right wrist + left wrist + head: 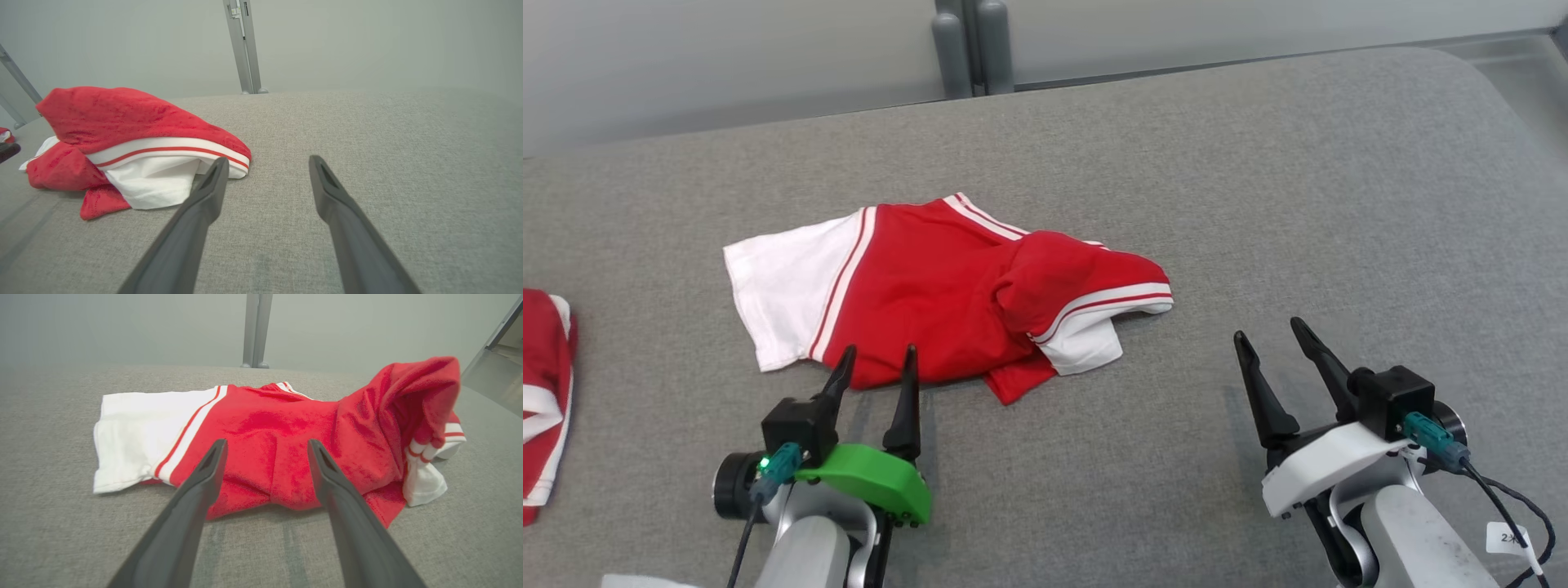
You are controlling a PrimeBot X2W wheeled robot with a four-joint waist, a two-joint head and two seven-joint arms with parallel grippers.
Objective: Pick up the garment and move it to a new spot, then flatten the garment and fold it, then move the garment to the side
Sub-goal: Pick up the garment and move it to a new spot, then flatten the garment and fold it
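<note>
The garment (931, 286) is a red shirt with white sleeves and red-and-white stripes, lying crumpled on the grey surface, its right side bunched up into a hump. My left gripper (880, 359) is open, fingertips just at the garment's near hem, nothing between them. In the left wrist view the garment (278, 437) spreads right behind the open left gripper (265, 447). My right gripper (1270, 335) stands open over bare fabric, off to the right of the garment. In the right wrist view the garment (122, 139) lies to the left of the open right gripper (265, 163).
A second red-and-white piece of clothing (543, 392) lies at the left edge. The grey padded surface (1339, 204) stretches wide to the right and back. A grey post (972, 45) stands behind its far edge.
</note>
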